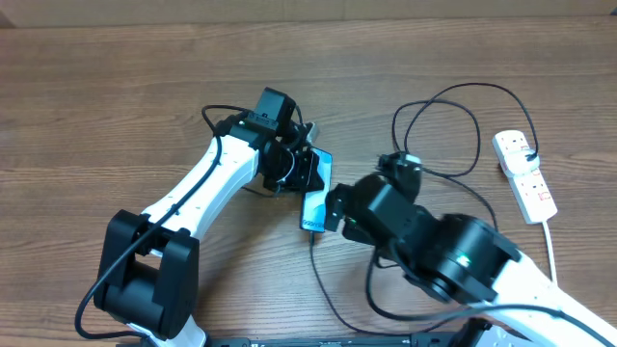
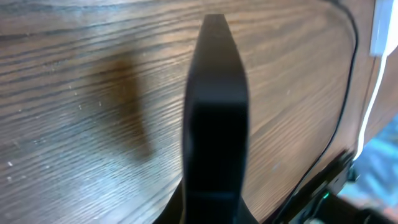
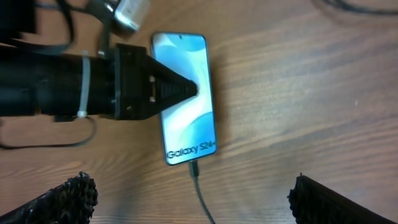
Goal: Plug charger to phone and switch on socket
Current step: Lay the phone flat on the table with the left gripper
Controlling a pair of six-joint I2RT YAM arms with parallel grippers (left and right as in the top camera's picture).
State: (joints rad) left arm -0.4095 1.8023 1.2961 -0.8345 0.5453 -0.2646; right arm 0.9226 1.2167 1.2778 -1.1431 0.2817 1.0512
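The phone (image 3: pixel 185 99) is held mid-frame above the counter (image 3: pixel 298 93). The closed left claw (image 3: pixel 186 89) holds it, tip over its screen. The right claw (image 3: pixel 196 200), spread wide, hangs below, where the charger (image 3: pixel 199 186) meets the phone's lower edge.

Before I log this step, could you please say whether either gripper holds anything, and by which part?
The phone is held. The left gripper is shut on the slim blue-screened phone; the right gripper is open and empty.

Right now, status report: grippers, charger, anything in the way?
Left gripper shut on Galaxy S24+ phone. Right gripper open by its port end. Charger connector at port. Nothing over power strip.
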